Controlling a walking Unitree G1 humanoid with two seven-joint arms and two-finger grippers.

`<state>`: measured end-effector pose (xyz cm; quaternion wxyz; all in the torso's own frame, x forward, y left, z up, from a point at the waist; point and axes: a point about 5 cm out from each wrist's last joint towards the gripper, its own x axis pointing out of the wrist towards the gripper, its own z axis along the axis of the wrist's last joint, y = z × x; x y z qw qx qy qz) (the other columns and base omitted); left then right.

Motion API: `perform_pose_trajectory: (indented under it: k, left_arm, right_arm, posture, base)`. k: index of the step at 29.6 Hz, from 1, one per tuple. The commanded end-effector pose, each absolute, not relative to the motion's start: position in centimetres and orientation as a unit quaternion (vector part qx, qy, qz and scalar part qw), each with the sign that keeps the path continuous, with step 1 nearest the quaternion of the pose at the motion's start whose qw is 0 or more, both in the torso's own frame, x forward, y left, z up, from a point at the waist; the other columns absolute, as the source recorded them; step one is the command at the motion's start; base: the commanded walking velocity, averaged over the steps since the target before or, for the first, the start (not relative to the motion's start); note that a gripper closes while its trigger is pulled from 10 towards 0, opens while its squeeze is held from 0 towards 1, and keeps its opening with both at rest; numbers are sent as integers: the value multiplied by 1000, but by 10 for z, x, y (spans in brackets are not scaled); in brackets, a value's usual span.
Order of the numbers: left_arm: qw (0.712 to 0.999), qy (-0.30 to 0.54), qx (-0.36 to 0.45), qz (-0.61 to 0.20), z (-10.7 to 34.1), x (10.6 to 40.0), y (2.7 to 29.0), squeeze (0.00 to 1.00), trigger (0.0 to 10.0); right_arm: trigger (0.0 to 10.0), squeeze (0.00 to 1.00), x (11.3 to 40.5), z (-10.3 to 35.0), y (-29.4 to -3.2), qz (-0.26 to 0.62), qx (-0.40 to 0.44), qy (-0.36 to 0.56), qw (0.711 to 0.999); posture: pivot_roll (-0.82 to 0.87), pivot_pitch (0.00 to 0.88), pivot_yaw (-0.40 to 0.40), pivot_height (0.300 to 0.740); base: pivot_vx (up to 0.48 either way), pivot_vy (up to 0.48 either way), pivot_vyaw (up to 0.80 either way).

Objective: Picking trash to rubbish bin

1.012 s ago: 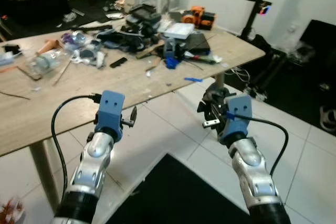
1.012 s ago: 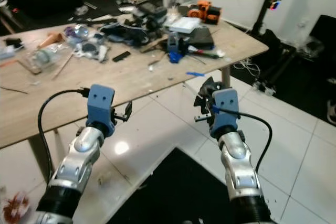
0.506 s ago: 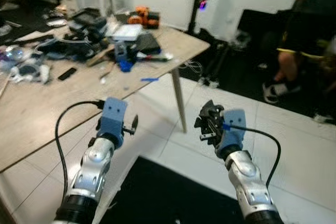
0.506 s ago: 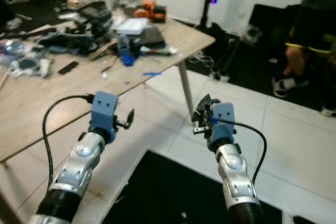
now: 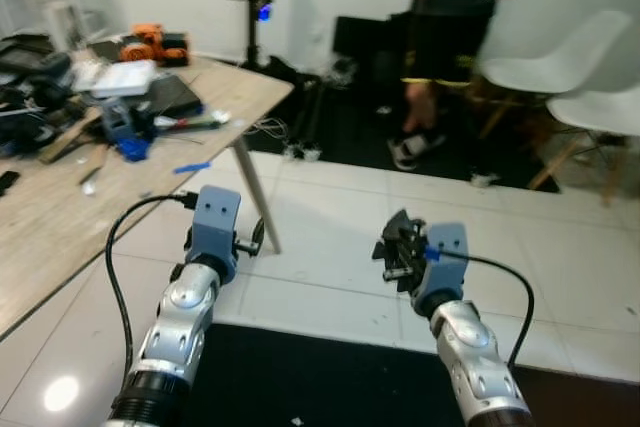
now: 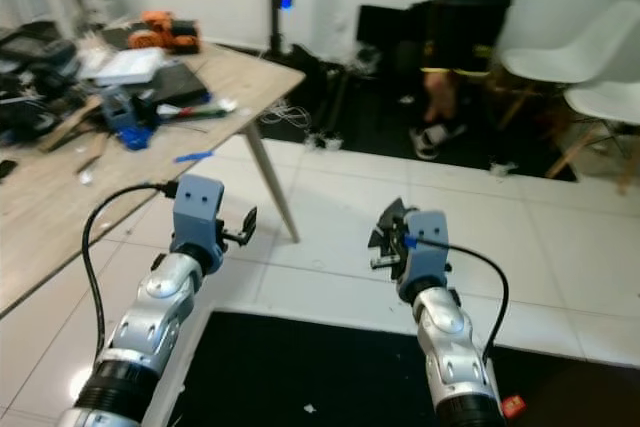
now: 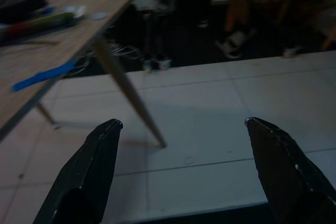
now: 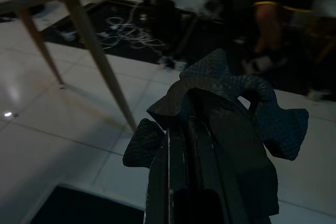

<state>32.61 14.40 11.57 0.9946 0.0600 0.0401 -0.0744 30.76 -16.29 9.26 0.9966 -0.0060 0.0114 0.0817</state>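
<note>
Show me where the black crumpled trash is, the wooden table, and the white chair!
black crumpled trash point(image 8: 231, 98), right wrist view, its top folds.
wooden table point(image 6: 60, 187), right eye view, bare tabletop near the front edge.
white chair point(image 5: 545, 62), left eye view, its seat shell.

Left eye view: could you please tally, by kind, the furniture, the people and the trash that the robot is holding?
Wooden table: 1
White chairs: 2
Black stand: 1
Person: 1
Crumpled black trash in the right gripper: 1
Total: 6
</note>
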Motion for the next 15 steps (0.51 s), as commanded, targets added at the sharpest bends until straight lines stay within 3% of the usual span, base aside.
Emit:
perform_pose_trajectory:
  k: [1, 15]
  left_arm:
    - [993, 66, 70, -71, 104, 323, 145, 0, 10000]
    - [993, 57, 64, -76, 108, 324, 145, 0, 10000]
  right_arm:
    - [10000, 0, 306, 89, -159, 89, -1, 16, 996]
    - [10000, 0, 310, 90, -155, 93, 2, 13, 996]
  posture:
    - [-72, 22, -49, 740]
    - [-71, 10, -50, 740]
  base:
    - [0, 0, -800]
    - [0, 0, -800]
